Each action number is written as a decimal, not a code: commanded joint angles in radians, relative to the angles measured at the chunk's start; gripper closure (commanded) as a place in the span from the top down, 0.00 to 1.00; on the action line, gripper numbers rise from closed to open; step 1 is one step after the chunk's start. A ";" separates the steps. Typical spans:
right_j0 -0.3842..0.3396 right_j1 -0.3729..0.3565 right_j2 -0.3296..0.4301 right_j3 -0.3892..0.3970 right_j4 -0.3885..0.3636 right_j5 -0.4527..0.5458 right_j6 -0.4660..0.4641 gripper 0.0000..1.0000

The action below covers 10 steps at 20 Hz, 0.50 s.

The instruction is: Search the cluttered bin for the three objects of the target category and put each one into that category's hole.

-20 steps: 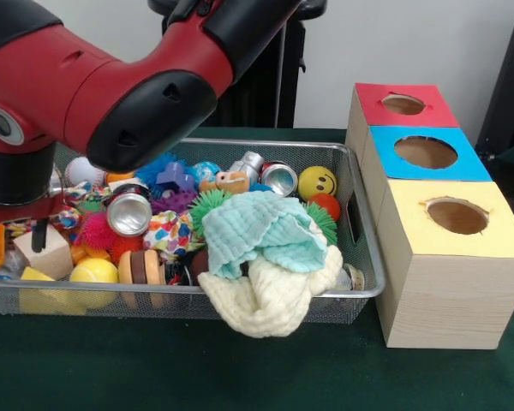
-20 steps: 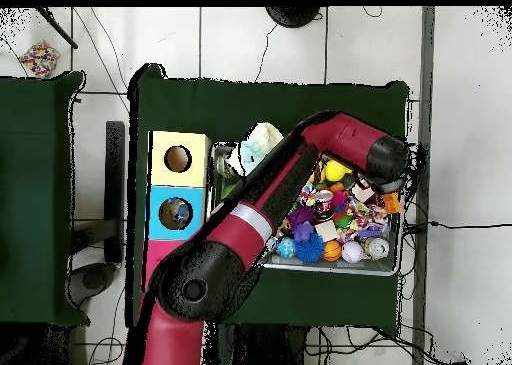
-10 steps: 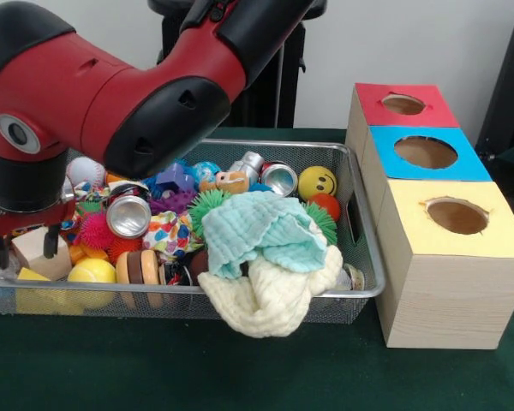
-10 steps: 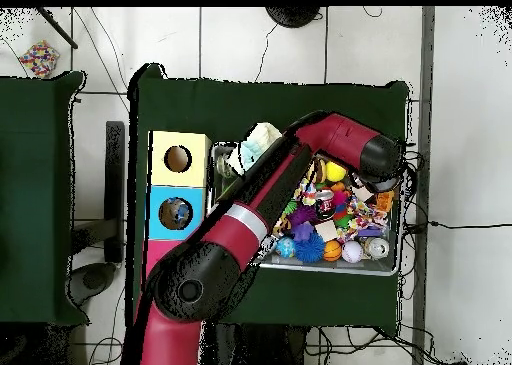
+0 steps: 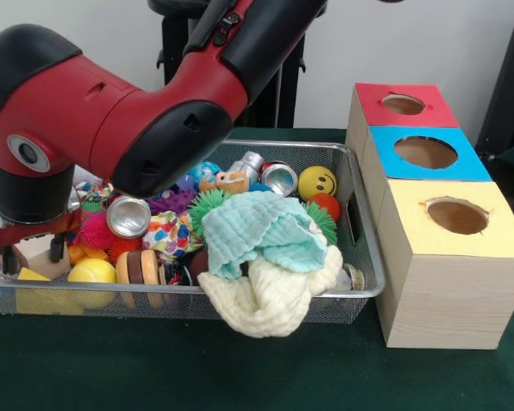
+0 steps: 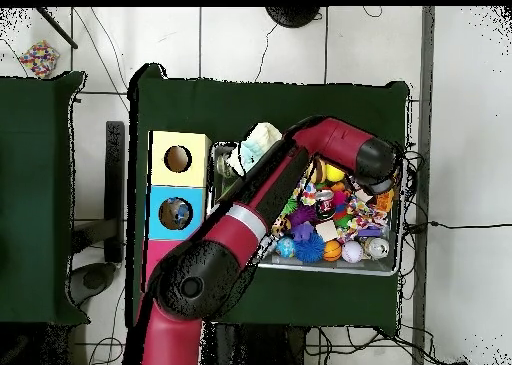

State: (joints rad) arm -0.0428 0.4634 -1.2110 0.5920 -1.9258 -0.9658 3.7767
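The wire-mesh bin [image 5: 373, 274] is full of toys, balls, cans and cloths; it also shows in the overhead view [image 6: 330, 268]. The red-topped box's round hole [image 5: 403, 104] is at the far end of the row of boxes and looks empty. My gripper [image 5: 13, 257] is down in the bin's left end, next to a wooden block [image 5: 36, 248] and a yellow ball [image 5: 92, 272]. Both its fingers show below the wrist. In the overhead view the gripper [image 6: 385, 186] is at the bin's right end, and the arm covers the red box's hole.
The blue-topped box [image 5: 426, 152] and yellow-topped box [image 5: 457, 216] stand next to the red one. Two silver cans [image 5: 128, 214] [image 5: 279, 178], a smiley ball [image 5: 317, 182] and a mint cloth [image 5: 261, 229] lie in the bin. A cream cloth [image 5: 270, 295] hangs over its front rim.
The wrist has shifted a little along the bin's end and the gripper has sunk lower beside the wooden block. The bin's contents look unmoved.
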 commanded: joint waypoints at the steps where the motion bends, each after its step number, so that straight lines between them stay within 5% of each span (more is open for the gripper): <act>1: -0.009 0.068 -0.022 -0.042 -0.029 -0.078 0.092 1.00; 10: -0.020 0.106 -0.100 -0.014 -0.057 -0.071 0.143 1.00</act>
State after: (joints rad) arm -0.0354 0.5116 -1.2809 0.5915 -1.9566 -0.9658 3.7767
